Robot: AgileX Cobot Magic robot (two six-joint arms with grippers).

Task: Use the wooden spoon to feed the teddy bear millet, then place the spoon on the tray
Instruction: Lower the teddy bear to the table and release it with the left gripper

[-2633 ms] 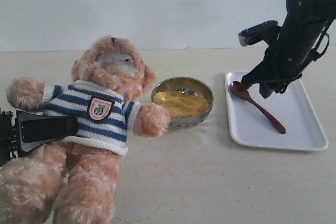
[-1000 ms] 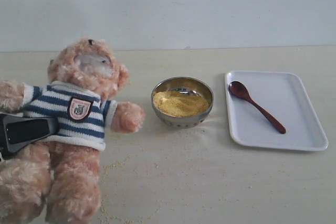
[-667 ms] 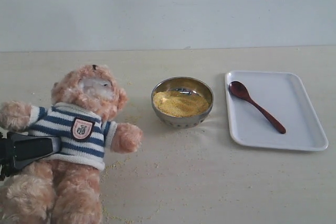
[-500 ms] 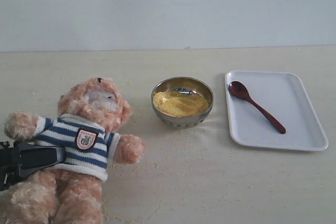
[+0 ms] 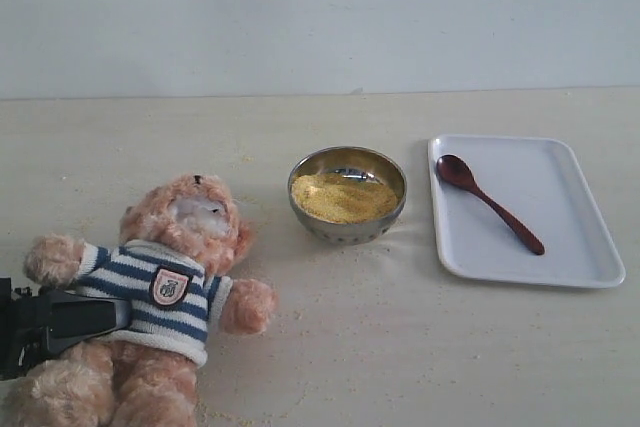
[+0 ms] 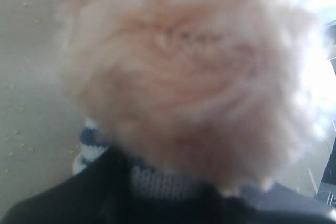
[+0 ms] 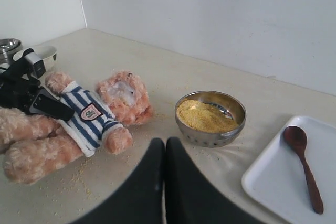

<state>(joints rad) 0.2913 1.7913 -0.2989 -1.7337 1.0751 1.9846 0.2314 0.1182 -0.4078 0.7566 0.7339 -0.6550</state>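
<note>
Fluffy light-brown striped-shirt teddy bear [image 5: 178, 269] has sunk lower since 0.5 s ago. It now reclines, torso pinched in left claw [image 5: 100, 315]. Right claw [image 7: 165, 150] is pressed together, well apart from bear.

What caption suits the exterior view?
Left gripper holds the reclined teddy bear near the bowl of millet; the wooden spoon lies on the tray.

The left gripper [image 5: 108, 317] reaches in low from the left edge, jaws clamped around the teddy bear's [image 5: 195, 225] torso, with one black finger lying across the chest. The right gripper [image 7: 164, 146] hangs empty, its fingers pressed together.
</note>
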